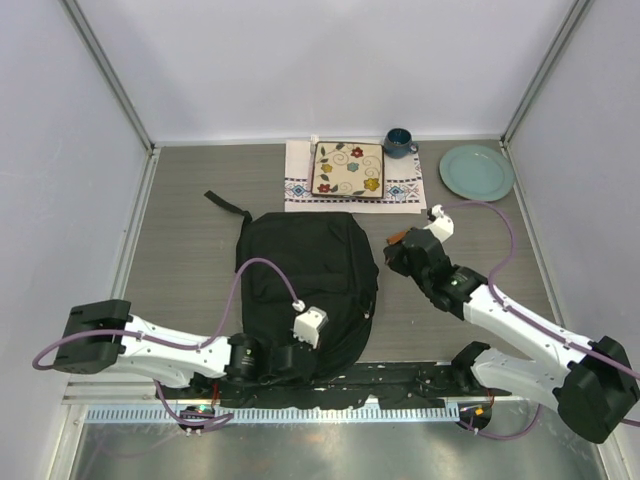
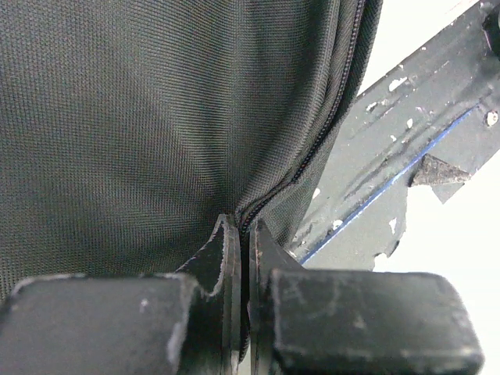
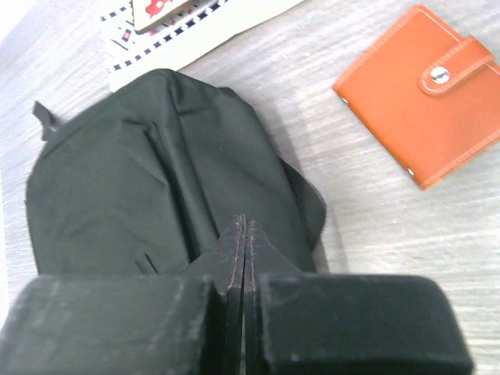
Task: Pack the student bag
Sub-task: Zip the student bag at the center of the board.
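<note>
Left pincer (image 2: 244, 228): jaws closed to a hairline gap and nipped on the bag (image 1: 305, 270) at its near end, with the zip (image 2: 328, 125) running straight down into the gap between the fingers.

Bag: black, tightly woven cloth, rounded outline, lying flat in the middle of the bench (image 1: 190, 230). Its near end reaches the dark, chipped rail (image 1: 400, 375) along the near edge. The upper face shows soft folds and a raised panel. One black strap (image 1: 228, 205) trails from the far left corner toward the far edge. Whether the zip is undone cannot be told.

Right pincer (image 3: 243, 226): jaws pressed fully together, nothing between them, poised above the bench just off the bag's right side.

An orange wallet (image 3: 422, 94) with a snap tab lies flat on the bench right of the bag, apart from it.

Along the far edge: a white cloth (image 1: 300, 190) with a patterned border carries a square flowered plate (image 1: 347, 168). A dark blue mug (image 1: 398, 142) stands at the cloth's far right corner. A round pale green plate (image 1: 477, 171) sits toward the far right corner.
</note>
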Robot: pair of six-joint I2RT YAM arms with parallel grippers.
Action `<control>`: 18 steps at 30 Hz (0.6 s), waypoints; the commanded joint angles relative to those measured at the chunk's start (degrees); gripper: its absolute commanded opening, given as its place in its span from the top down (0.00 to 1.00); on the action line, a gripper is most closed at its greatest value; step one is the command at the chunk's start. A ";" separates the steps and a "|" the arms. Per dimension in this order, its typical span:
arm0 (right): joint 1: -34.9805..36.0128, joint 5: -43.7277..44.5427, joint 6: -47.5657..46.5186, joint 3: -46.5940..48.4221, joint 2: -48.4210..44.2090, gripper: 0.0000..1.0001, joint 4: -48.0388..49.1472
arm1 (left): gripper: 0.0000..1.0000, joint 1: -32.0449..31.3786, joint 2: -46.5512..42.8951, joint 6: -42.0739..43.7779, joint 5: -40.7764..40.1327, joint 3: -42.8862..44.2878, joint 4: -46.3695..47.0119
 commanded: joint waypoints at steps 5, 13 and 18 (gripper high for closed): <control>-1.28 -8.38 -4.41 3.93 1.49 1.00 8.43 | 1.00 -2.77 2.05 -3.74 -1.34 -0.21 -2.57; 0.21 -31.93 -12.93 0.68 -1.16 0.65 -1.14 | 0.61 -2.77 -0.06 -3.04 -5.65 1.81 -4.68; 6.43 -29.06 -18.90 0.76 -3.18 0.60 -7.21 | 0.39 -2.68 -0.41 -0.76 -6.62 5.41 -6.70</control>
